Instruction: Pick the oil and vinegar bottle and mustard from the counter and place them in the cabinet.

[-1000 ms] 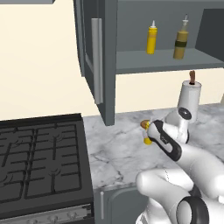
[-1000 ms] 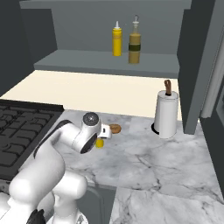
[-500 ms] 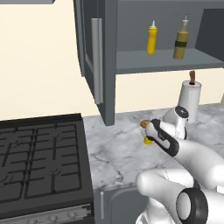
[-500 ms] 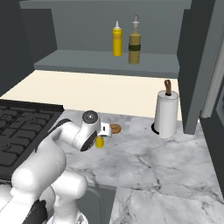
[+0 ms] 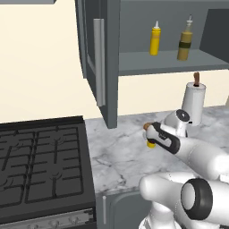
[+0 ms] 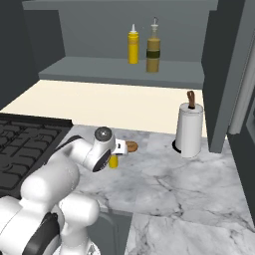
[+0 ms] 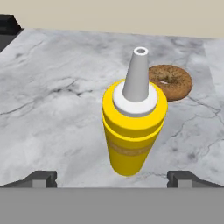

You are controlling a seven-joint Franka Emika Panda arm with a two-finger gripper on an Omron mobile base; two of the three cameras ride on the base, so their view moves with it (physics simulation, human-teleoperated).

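Though banded, mustard (image 7: 133,131) label unreadable.

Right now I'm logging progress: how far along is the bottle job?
Done: the oil and vinegar bottle stands on the cabinet shelf, beside a yellow bottle. In hand: nothing; open jaws flank the mustard on the counter. Left: grasp it and shelve it.
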